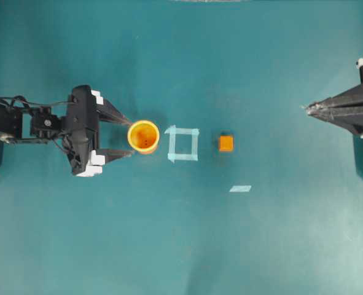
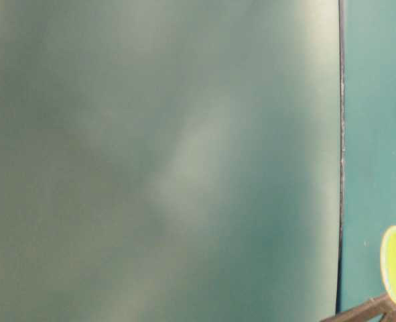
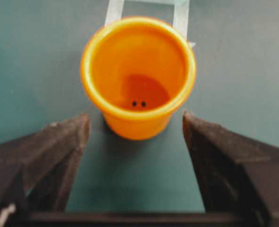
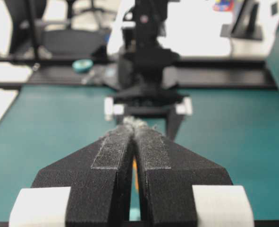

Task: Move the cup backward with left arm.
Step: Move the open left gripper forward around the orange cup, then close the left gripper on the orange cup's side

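Left gripper (image 1: 127,136) wide open, level with the table, fingertips just short of the cup (image 1: 144,136). Cup sits upright dead ahead of the tips, centred on the gap, not yet between the fingers (image 3: 59,146), no contact visible. Looks like a pre-grasp lineup so the jaws can straddle it. Beyond the cup: tape square (image 1: 183,144) just behind it, then orange cube (image 1: 226,143), both clear of the approach. Right gripper (image 1: 309,109) parked far across, fingers pressed together on nothing, probably kept out of the way.
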Available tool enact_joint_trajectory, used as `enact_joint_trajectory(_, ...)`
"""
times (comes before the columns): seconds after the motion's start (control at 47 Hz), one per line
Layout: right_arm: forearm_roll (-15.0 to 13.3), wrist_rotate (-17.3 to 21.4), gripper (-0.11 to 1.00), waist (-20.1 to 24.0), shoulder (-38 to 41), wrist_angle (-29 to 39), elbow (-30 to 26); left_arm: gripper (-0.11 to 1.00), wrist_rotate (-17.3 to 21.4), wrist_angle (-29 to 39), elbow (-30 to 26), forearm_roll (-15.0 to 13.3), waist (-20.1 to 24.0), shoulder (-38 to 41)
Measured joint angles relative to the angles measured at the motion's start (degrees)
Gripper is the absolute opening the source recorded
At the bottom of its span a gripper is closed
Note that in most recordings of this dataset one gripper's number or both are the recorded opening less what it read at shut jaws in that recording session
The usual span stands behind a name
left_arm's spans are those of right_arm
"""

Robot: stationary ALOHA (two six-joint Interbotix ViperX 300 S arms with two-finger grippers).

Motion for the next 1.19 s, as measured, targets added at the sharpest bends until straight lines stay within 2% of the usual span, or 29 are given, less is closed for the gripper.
enact_joint_trajectory(0.298,0.0,0.09,0.0,0.09,0.0,0.0,0.0,0.77,0.0,-0.09,-2.29,0.0,-1.05,3.25)
enact_joint_trajectory(0.935,-0.09,0.09,0.0,0.0,0.0,0.53,0.0,0.77,0.0,-7.56,-6.68,0.0,-1.58,11.6)
enact_joint_trajectory(1.063,0.0,0.09,0.0,0.0,0.0,0.97,0.0,0.73,0.09,-8.26,-6.77,0.0,-1.58,11.87)
enact_joint_trajectory(1.19,0.0,0.09,0.0,0.0,0.09,1.05,0.0,0.65,0.35,-8.44,-6.77,0.0,-1.49,11.87)
